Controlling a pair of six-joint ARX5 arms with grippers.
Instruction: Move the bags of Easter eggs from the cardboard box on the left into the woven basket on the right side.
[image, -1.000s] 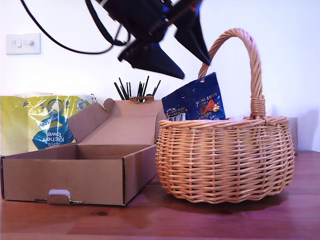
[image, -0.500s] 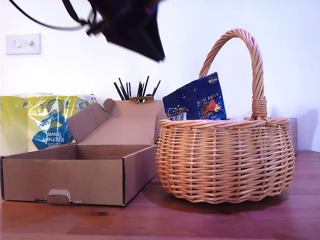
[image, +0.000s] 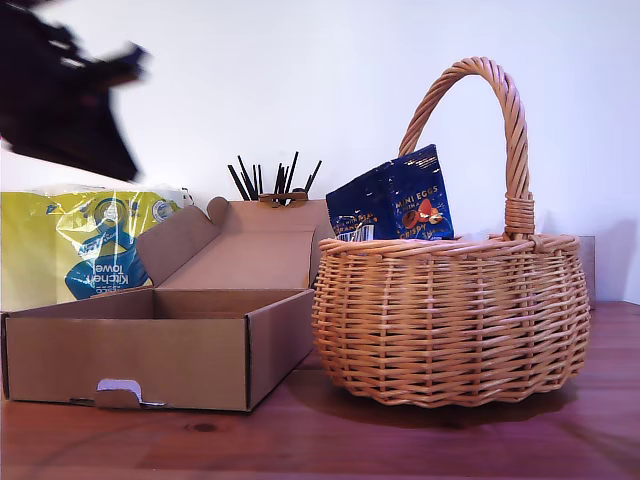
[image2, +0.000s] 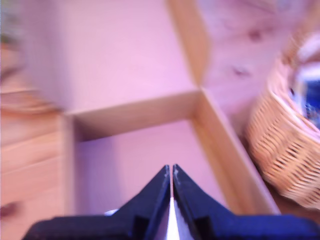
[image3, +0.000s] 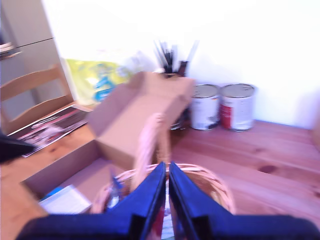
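Wooden bench fills the lower band of the exterior view and carries everything. Largest on it is the woven basket, at the exterior view's right, its arched handle reaching near the top edge. A dark blue Mini Eggs bag stands upright in the basket, poking above the rim at centre frame. Just beside the basket, toward the exterior view's left, sits the cardboard box with its flap lid tipped back; a pale bag lies in its near corner in the second wrist view. Behind the box, at the exterior view's left edge, is a yellow-and-blue kitchen towel pack.

A blurred dark arm crosses the upper left of the exterior view. My first pincer hangs over the box's bare floor, tips pressed together. My second pincer hangs above the basket, tips likewise together.
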